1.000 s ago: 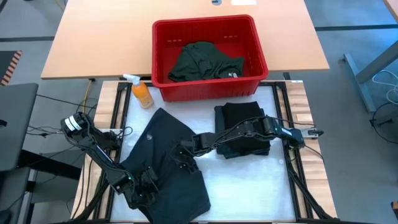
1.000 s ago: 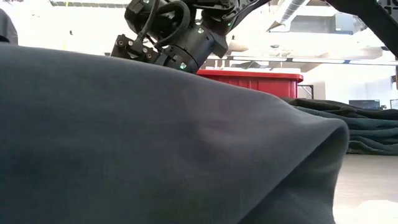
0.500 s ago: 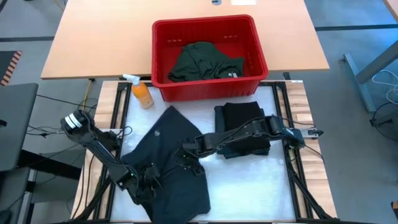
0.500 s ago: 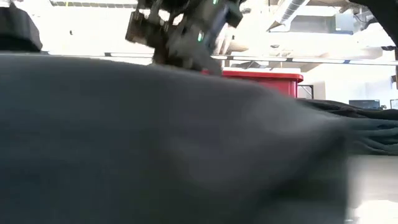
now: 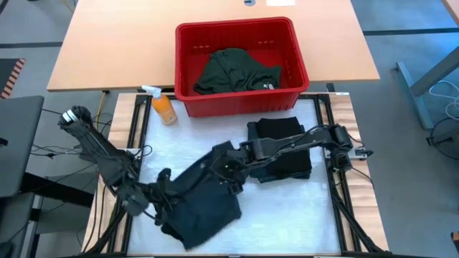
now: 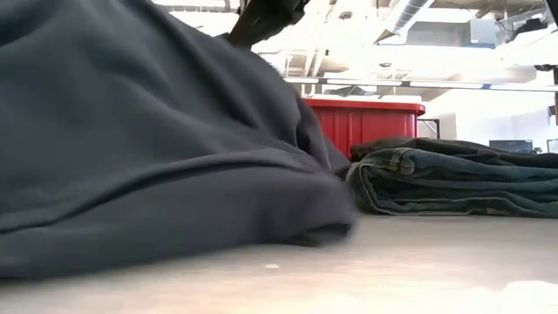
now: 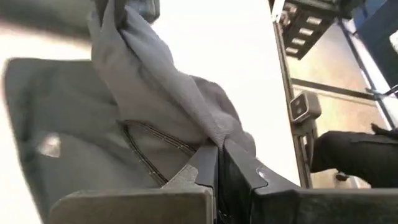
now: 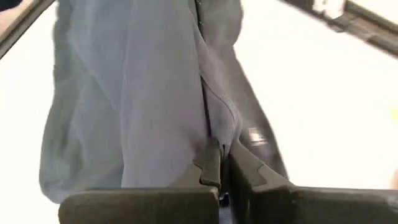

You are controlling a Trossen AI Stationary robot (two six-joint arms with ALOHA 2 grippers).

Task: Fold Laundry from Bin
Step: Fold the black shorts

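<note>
Bright overhead light; wrist views blurred, bg overexposed.

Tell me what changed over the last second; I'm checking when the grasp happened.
Both grippers closed on the dark shirt on the table: the left gripper and right gripper each pinch an edge. They lifted it, bunching it toward the table's front-middle. Unchanged: the red bin with its green garment, the folded pile and the spray bottle.

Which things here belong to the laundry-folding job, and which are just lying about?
Job:
- dark garment, pinched by the left gripper and right gripper, both shut on it
- folded dark garment on the table
- green garment in the red bin

Lying about:
- orange spray bottle beside the bin
</note>
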